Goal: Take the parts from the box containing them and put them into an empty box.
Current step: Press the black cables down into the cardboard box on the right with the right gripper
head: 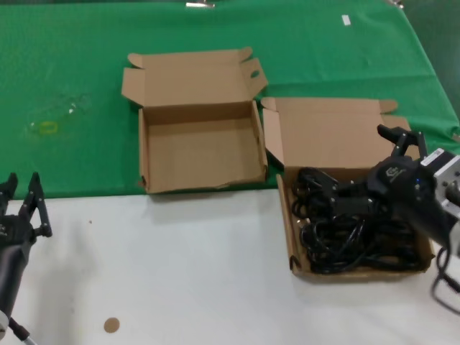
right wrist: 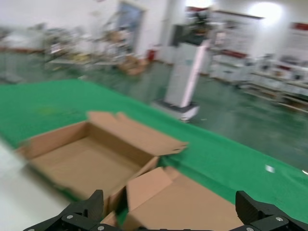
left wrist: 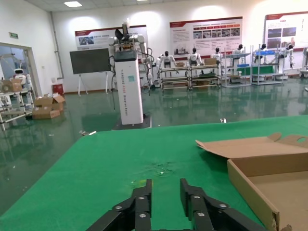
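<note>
- A tangle of black cables (head: 352, 237) is filling the right-hand cardboard box (head: 287, 237), which is sitting open on the white tabletop (head: 180, 273) with its lid (head: 330, 136) lying back over the green cloth (head: 72, 86).
- The right gripper (head: 363, 169) is hovering over that box with its jaws spread wide apart, holding nothing and hiding part of the cables.
- The empty cardboard box (head: 201, 151) is sitting just beside it on the left, open.
- The left gripper (head: 21, 205) is waiting well apart at the near left, jaws slightly apart.
- A small brown disc (head: 111, 325) is lying on the tabletop.
</note>
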